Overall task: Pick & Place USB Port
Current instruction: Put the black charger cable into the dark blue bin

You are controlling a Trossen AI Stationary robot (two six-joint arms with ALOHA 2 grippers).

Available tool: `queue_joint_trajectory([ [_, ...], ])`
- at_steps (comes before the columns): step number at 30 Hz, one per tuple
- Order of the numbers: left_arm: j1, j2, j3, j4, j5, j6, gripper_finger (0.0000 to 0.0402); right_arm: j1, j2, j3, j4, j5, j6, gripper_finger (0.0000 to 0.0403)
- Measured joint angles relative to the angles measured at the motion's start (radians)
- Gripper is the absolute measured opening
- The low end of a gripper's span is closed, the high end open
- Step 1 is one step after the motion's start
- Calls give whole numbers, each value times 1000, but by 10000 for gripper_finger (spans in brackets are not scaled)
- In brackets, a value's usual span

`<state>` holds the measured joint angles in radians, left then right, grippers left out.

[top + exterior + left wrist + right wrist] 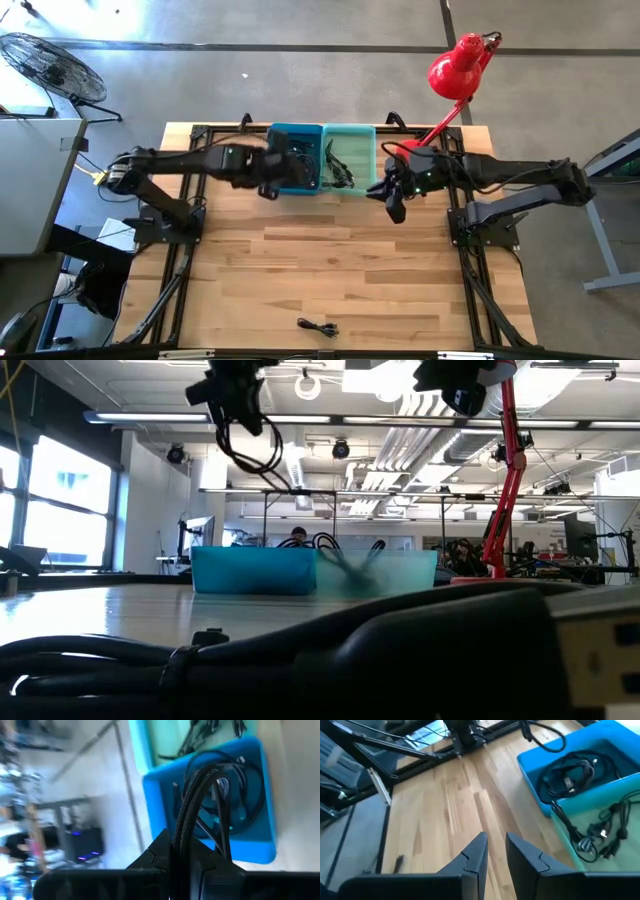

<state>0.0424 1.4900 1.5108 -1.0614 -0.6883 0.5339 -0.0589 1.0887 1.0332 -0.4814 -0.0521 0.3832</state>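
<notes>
My left gripper (268, 183) (181, 846) hangs high over the blue bin (297, 160) (260, 795), shut on a black USB cable (200, 790) (262, 448). More black cables lie coiled in the blue bin and in the teal bin (350, 160) (600, 835) next to it. My right gripper (395, 208) (495, 841) hovers over bare wood by the teal bin's right side, its fingers a narrow gap apart and holding nothing. Another black cable (318, 327) (300, 655) lies near the table's near edge. My left gripper pinches several strands of the black cable's bundle (186, 827) between its two fingers, coming from above and pointing down. The cable hangs in a slack loop (270, 460) below the fingers, over the blue bin.
A red desk lamp (455, 75) (505, 470) stands at the table's far right corner, behind my right arm. Black frame rails run along both sides of the table. Bare wood (320, 260) stretches between the bins and the near edge.
</notes>
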Motion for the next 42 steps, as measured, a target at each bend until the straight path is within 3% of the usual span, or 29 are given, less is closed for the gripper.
queue_joint_trajectory([
  [9,206,1,0,6,208,1,15,0,0,0,-76,48,0,62],
  [22,386,74,1,53,690,4,15,0,0,0,-152,113,-14,62],
  [34,397,259,0,48,708,71,15,0,1,0,-177,113,-25,62],
  [42,397,306,0,49,708,92,15,0,1,0,-186,113,-25,62],
])
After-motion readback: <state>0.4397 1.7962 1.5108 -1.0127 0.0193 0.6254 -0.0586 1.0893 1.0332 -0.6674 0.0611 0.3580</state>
